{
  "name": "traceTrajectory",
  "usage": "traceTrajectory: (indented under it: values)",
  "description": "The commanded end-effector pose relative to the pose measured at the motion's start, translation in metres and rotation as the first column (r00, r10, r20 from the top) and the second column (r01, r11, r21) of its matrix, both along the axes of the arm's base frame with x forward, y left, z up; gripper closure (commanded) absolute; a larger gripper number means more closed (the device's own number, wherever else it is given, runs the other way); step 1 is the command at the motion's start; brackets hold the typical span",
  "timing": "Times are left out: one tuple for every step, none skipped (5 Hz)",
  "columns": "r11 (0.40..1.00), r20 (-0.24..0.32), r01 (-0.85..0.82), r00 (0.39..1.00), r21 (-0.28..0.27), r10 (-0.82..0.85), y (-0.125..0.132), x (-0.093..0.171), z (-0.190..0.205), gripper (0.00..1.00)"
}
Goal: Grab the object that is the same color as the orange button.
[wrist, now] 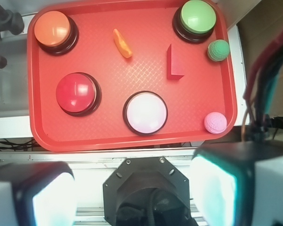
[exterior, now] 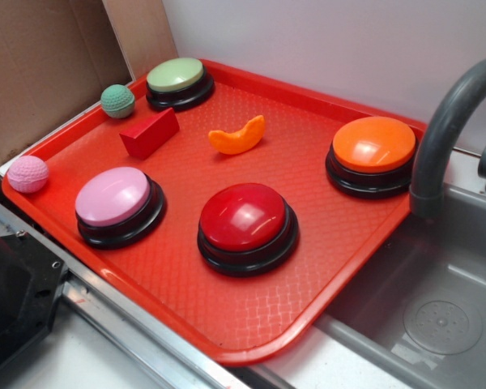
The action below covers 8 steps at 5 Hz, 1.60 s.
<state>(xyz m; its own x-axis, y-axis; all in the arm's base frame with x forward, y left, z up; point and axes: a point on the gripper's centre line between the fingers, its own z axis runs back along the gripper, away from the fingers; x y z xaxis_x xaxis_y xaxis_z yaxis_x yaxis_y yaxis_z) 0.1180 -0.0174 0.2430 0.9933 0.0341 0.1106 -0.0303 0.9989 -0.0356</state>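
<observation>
A small orange crescent-shaped object (exterior: pixel 238 136) (wrist: pixel 122 43) lies on the red tray (exterior: pixel 251 320) (wrist: pixel 108 136), toward its back between the red wedge block and the orange button. The orange button (exterior: pixel 373 154) (wrist: pixel 54 29), a glossy orange dome on a black base, stands at the tray's far right corner in the exterior view. My gripper (wrist: pixel 137 197) is open, its two fingers wide apart with nothing between them. It hangs high above the robot base, outside the tray's near edge, far from the crescent. The gripper does not show in the exterior view.
On the tray also stand a red button (exterior: pixel 246 225), a pink button (exterior: pixel 117 204), a green button (exterior: pixel 178 82), a red wedge block (exterior: pixel 149 132), a green ball (exterior: pixel 117 100) and a pink ball (exterior: pixel 27 173). A grey sink (exterior: pixel 445 316) with a faucet (exterior: pixel 445 121) lies to the right.
</observation>
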Motion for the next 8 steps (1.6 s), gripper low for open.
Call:
traceTrajectory:
  values:
    - [1.000,0.000,0.000,1.000,0.000,0.000,0.000,0.000,0.000,0.00]
    - [1.000,-0.026,-0.030,0.999,0.008,0.031,0.000,0.035,0.000,0.00]
    - [0.999,-0.073,-0.028,0.997,0.036,0.031,0.002,0.079,-0.010,0.00]
    - [0.998,-0.154,0.027,0.988,0.051,-0.019,0.008,0.127,-0.051,0.00]
    - [0.996,-0.201,0.045,0.979,0.083,-0.028,0.008,0.146,-0.103,0.00]
    - [0.995,-0.236,0.062,0.971,0.082,-0.041,0.007,0.156,-0.144,0.00]
    - [0.989,-0.229,0.132,0.967,0.071,-0.112,0.013,0.161,-0.162,0.00]
    - [0.950,-0.206,0.296,0.940,0.099,-0.272,0.017,0.170,-0.175,0.00]
